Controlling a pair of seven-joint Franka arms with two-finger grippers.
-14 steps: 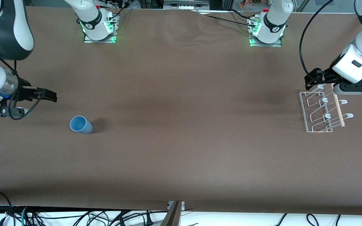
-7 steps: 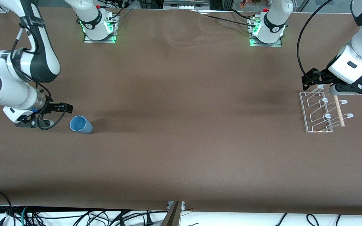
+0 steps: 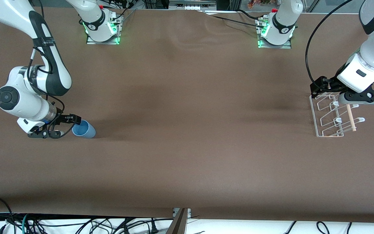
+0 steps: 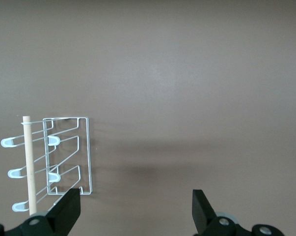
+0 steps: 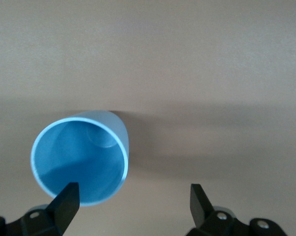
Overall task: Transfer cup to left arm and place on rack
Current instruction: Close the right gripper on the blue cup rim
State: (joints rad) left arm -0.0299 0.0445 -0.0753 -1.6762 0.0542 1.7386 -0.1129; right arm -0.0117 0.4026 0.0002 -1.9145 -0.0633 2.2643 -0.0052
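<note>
Both grippers spread, empty — right gripper (image 3: pixel 73 121) at cup (image 3: pixel 83 129) rim, lower-left frame; left gripper (image 3: pixel 331 85) waits over rack (image 3: pixel 328 117). Risk: off-centre fingers nudge the cup away.

Light-blue cup (image 3: pixel 84 129), plain brown table (image 3: pixel 187 130), clear-white rack (image 3: pixel 328 115) with one pale wooden dowel (image 3: pixel 350 117), white-and-black arms.

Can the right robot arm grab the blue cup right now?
Probably yes. The right gripper is open and right beside the blue cup, which stands on the brown table with nothing between them. One finger already overlaps its rim in the wrist view.
</note>
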